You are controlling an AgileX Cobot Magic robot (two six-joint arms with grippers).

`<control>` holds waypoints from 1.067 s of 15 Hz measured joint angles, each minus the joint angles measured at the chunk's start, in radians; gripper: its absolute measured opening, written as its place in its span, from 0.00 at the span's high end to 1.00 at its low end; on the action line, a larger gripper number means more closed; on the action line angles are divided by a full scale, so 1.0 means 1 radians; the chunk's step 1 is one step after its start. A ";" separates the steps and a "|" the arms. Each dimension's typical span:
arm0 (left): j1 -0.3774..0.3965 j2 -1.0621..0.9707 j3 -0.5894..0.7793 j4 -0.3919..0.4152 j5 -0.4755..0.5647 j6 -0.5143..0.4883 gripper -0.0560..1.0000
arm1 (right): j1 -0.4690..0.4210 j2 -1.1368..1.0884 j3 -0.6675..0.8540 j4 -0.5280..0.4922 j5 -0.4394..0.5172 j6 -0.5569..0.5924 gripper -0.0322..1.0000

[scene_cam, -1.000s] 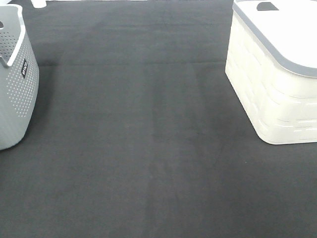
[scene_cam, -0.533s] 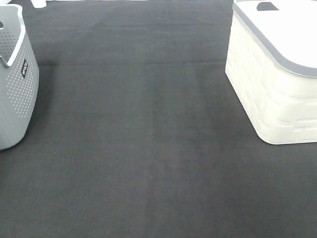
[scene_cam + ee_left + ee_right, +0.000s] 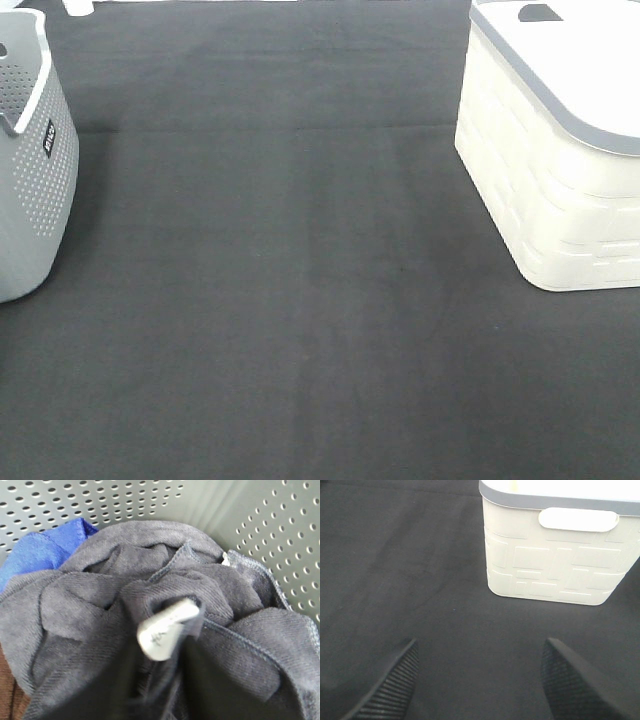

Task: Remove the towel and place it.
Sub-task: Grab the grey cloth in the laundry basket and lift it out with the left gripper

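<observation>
**Towel [image 3: 150,580], grey-lavender terry: crumpled inside the grey perforated basket [image 3: 30,170].**
Soft pile with stitched hems showing along several folds. A white tag [image 3: 167,629] stands out at the middle. It is heaped against a blue cloth [image 3: 37,555] and a brown cloth [image 3: 7,695]. The left gripper [image 3: 162,690] shows only as dark shapes sunk in the folds, so I cannot tell whether it is pinching. The right gripper [image 3: 480,680] has its fingers [image 3: 390,685] spread wide above the black counter [image 3: 300,300], near the white basket [image 3: 555,565].

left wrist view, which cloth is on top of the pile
The greyish towel with stitched edges: it lies crumpled over the pile, while the blue cloth and brown cloth only peek out beneath it.
</observation>
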 joint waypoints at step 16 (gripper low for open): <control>0.000 -0.209 -0.007 0.027 0.020 -0.042 0.95 | 0.000 0.000 0.000 0.000 0.000 0.000 0.30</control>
